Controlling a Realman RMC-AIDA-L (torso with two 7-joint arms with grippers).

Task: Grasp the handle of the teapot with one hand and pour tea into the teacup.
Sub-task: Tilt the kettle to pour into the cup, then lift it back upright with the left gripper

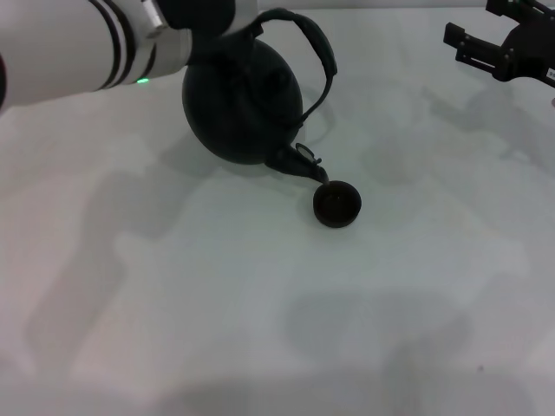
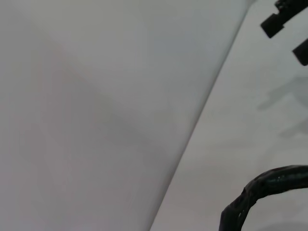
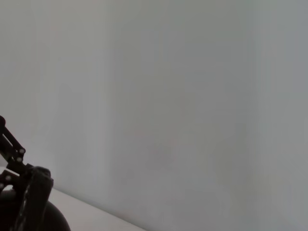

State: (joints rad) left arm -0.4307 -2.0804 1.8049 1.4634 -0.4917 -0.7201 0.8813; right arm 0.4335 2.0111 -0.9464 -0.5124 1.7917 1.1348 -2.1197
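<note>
One teapot (image 1: 243, 104) held tilted below left end effector (image 1: 204, 26), spout (image 1: 303, 162) lowered over one teacup (image 1: 336, 205) on tabletop (image 1: 260, 329). Cup contents indiscernible. Handle (image 1: 308, 43) arched beside left end effector; fingers nearly closed. Right end effector (image 1: 481, 48) parked well apart, fingers spread, nothing held.

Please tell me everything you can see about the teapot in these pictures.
The teapot is a large, round, matte black pot. It is tilted, its short spout pointing down toward the small dark teacup on the white table. Its arched black handle looks rough. The left arm reaches to its top.
</note>
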